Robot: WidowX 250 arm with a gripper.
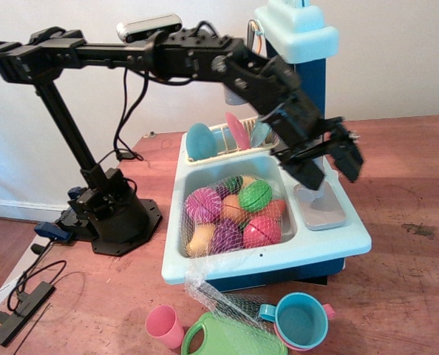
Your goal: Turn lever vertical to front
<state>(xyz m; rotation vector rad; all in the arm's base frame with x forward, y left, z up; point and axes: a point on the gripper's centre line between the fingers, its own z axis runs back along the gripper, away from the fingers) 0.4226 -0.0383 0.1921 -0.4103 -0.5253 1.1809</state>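
This looks like a room in a home set up for robot play. A wooden floor (412,296) meets a plain white wall (397,52). In the middle stands a toy kitchen sink (338,248) full of plastic food in a net (230,211). At 6 o'clock sit small cups (301,319). At 9 o'clock a black robot base (112,214) stands beside loose cables (27,285).

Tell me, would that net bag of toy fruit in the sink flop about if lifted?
Probably. The net bag looks soft, so it would likely sag. Its loose mesh tail trails over the sink edge and might snag. The plastic-looking pieces seem light.
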